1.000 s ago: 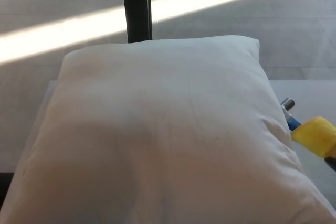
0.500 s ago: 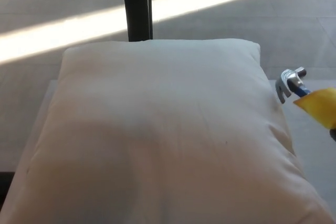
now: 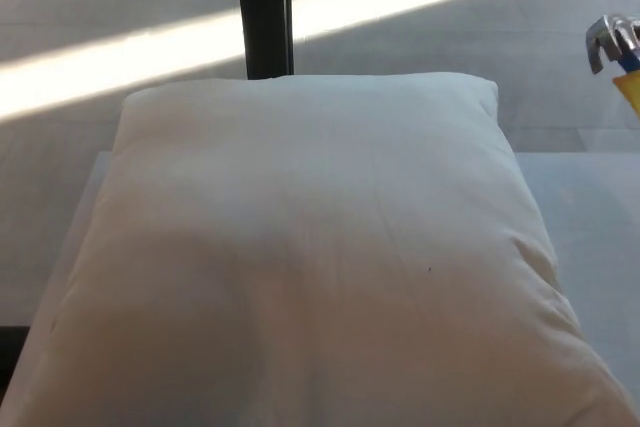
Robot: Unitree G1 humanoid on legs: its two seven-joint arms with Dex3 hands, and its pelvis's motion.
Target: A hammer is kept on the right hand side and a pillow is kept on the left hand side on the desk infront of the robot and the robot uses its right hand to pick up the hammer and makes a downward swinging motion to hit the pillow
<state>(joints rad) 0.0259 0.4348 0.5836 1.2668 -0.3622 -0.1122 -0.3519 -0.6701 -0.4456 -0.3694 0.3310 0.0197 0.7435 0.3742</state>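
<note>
A large white pillow [image 3: 310, 257] fills most of the head view and covers nearly the whole desk. At the right edge, high in the picture, the hammer [image 3: 617, 52] pokes in: its silver claw head, a bit of blue neck and a sliver of yellow grip show. It hangs in the air, right of and above the pillow's far right corner, not touching it. Neither hand shows; whatever holds the hammer lies outside the picture.
A strip of white desk [image 3: 590, 217] shows right of the pillow and another narrow strip at the left. A black post [image 3: 263, 9] stands behind the pillow. Grey floor with bright sun bands lies beyond.
The hammer has risen steadily along the right edge, from beside the pillow's right side to well above its far corner. Less of the yellow grip shows now. The pillow stays put.
</note>
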